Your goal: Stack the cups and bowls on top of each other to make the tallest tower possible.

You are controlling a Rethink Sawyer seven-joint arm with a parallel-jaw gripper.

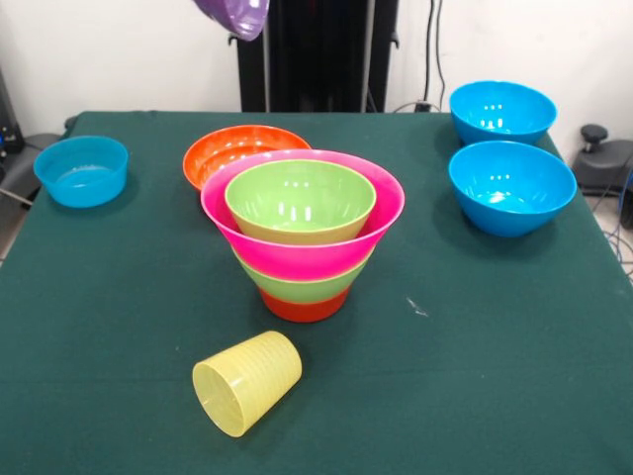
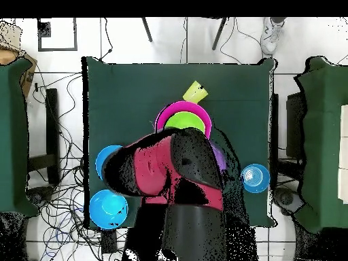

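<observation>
1. A dark green table [image 1: 495, 376] fills the front view, with a white wall and black cables behind it. From above, more green-covered tables flank it, on a white tiled floor strewn with cables.
2. Left to right in the front view:
   - A small blue bowl [image 1: 82, 170] sits near the left edge.
   - The yellow cup [image 1: 247, 382] lies on its side near the front, mouth toward the camera.
   - An orange bowl [image 1: 232, 150] stands just behind the tower [image 1: 302, 233].
   - In the tower, an orange base carries a lime green bowl, then the flaring pink bowl, with a second lime green bowl inside it.
   - Two larger blue bowls [image 1: 510, 186] stand together at the right.
3. The front view shows a purple bowl [image 1: 234, 14] in the air at the top edge, partly cut off.
4. Only the overhead view shows the arm [image 2: 173, 173], which covers the table's middle there and hides the orange bowl.
5. The gripper itself cannot be made out in either view, but it is holding the purple bowl.
</observation>
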